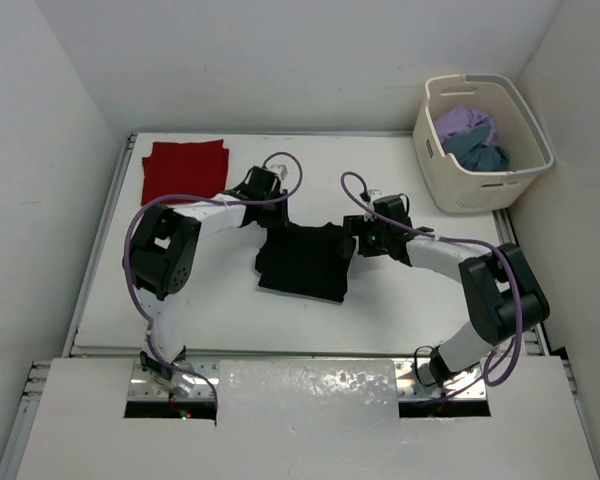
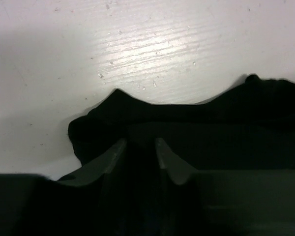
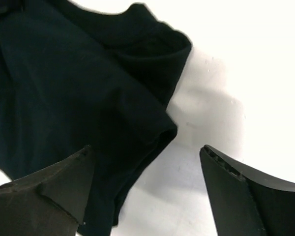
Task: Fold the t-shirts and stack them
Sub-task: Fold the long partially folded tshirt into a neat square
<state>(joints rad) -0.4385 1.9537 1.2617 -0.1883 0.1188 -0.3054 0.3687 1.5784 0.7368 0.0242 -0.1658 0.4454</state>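
A black t-shirt (image 1: 302, 260) lies roughly folded mid-table. My left gripper (image 1: 266, 218) is at its back left corner. In the left wrist view its fingers (image 2: 115, 155) stand a narrow gap apart with black cloth (image 2: 196, 118) in the gap; it is too dark to tell whether they pinch it. My right gripper (image 1: 353, 233) hangs open over the shirt's back right corner. One right finger is above a sleeve fold (image 3: 88, 98), the other above bare table. A red t-shirt (image 1: 185, 168) lies folded at the back left. Lavender (image 1: 467, 122) and teal (image 1: 483, 155) shirts sit in the basket.
The cream laundry basket (image 1: 455, 190) stands at the table's back right corner. White walls close in the table on the left, back and right. Both arms' elbows bulge outward at the table's sides.
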